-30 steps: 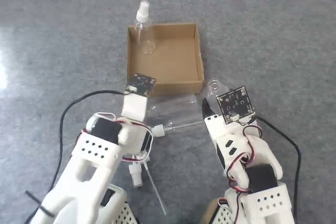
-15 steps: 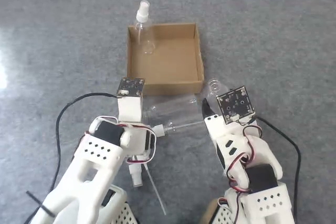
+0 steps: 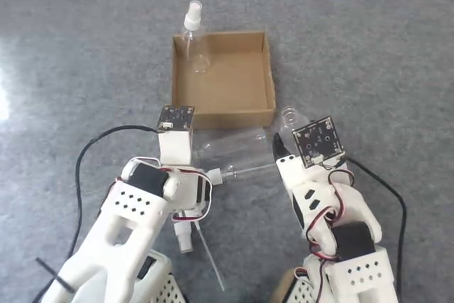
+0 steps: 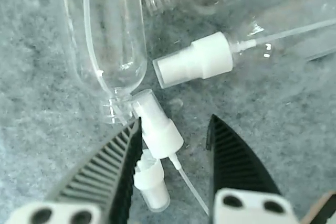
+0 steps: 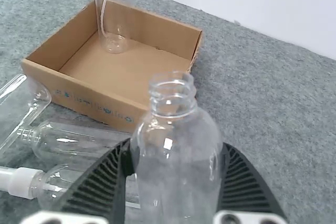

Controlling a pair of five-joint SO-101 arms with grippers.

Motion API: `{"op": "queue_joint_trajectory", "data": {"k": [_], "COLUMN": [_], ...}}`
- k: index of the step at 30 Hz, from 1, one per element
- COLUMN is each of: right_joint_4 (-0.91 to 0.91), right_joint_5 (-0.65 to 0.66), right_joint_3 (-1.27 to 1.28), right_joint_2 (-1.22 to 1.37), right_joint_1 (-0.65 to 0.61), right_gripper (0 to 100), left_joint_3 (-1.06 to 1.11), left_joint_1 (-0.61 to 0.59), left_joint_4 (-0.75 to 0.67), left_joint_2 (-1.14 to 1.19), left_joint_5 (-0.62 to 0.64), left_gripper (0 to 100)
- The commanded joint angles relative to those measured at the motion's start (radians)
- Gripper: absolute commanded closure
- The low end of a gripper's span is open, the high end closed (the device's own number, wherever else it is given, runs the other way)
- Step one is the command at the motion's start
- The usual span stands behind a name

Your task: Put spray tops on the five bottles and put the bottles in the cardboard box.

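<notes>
The cardboard box [image 3: 221,83] sits at the table's far middle, and one clear bottle with a white spray top [image 3: 193,30] stands upright in its far left corner. My right gripper [image 5: 176,150] is shut on an uncapped clear bottle [image 5: 176,129], held upright just in front of the box's near right corner [image 3: 289,118]. Several clear bottles [image 3: 234,147] lie in front of the box, one with a spray top fitted [image 4: 194,59]. My left gripper [image 4: 176,121] is open, pointing down over a loose spray top [image 4: 157,129]. A second loose top [image 4: 149,184] lies beside it.
The grey felt table [image 3: 369,54] is bare to the right and far left of the box. A black cable [image 3: 89,154] loops on the table left of the left arm. A loose top's thin dip tube [image 3: 211,264] lies between the two arm bases.
The left wrist turned and shifted slightly left about a second ago, and is still moving slowly. The right arm has not moved and keeps its bottle.
</notes>
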Motion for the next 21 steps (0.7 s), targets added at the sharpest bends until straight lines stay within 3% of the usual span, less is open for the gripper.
{"op": "queue_joint_trajectory", "data": {"k": [1,10,17,21], "right_joint_4": [-0.028,-0.028,-0.028,-0.028], "right_joint_5": [-0.009,-0.009,-0.009,-0.009], "right_joint_3": [-0.011,-0.011,-0.011,-0.011], "right_joint_2": [-0.010,-0.010,-0.010,-0.010], "right_joint_1": [0.015,0.015,0.015,0.015], "right_gripper": [88.7,88.7,88.7,88.7], "left_joint_3": [-0.008,-0.059,-0.116,-0.133], "left_joint_1": [0.003,-0.002,0.000,0.002], "left_joint_4": [-0.021,-0.118,-0.118,-0.120], "left_joint_2": [0.025,0.381,0.491,0.494], "left_joint_5": [0.014,0.054,0.124,0.155], "left_gripper": [81,81,81,92]}}
